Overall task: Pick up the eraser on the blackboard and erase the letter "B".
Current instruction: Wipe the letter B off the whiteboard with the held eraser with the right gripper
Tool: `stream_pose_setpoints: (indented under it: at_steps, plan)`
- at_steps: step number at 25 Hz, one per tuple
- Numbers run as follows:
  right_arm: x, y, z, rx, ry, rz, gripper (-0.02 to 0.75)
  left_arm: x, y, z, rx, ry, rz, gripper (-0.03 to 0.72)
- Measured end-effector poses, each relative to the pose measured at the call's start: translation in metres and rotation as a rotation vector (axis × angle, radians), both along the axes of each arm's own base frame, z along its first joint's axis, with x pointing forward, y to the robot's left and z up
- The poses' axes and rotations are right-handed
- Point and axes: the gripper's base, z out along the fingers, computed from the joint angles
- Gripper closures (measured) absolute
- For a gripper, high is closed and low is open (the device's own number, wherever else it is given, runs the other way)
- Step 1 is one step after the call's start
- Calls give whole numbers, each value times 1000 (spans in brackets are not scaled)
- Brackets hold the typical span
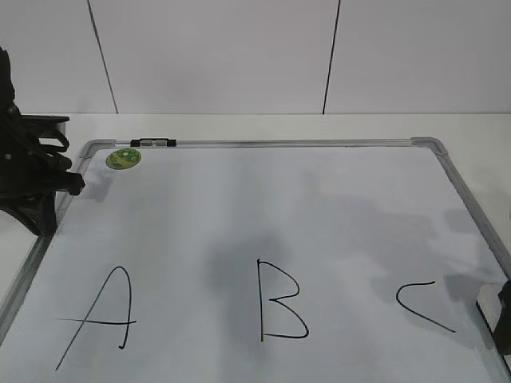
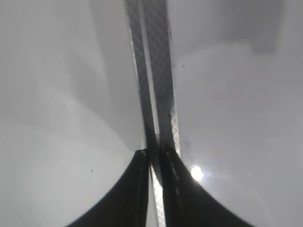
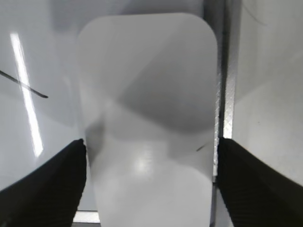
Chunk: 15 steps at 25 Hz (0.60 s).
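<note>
Straddling eraser (image 3: 149, 123), right end effector (image 3: 150, 189) spread | left end effector (image 2: 154, 161) clenched over frame | sticker (image 1: 123, 158) far corner

Counted on the table
One blackboard (image 1: 447, 171), three letters including the letter "B" (image 1: 281, 309), one eraser (image 3: 149, 118), one green sticker (image 1: 123, 158), two grippers.

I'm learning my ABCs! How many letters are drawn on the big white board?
3. The letter A is near the front left of the blackboard, the letter "B" is in the middle, and the letter C is on the right. None looks hidden.
</note>
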Motion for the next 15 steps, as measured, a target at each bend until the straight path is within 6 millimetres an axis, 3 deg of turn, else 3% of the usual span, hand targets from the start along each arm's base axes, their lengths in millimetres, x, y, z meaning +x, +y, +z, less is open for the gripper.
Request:
stream_pose_setpoints:
  at_steps: [8, 15]
  plan:
    - [1, 0, -3, 0, 13, 0, 106, 0, 0, 0, 0, 0, 0, 643]
    - [3, 0, -2, 0, 14, 7, 192, 0, 0, 0, 0, 0, 0, 643]
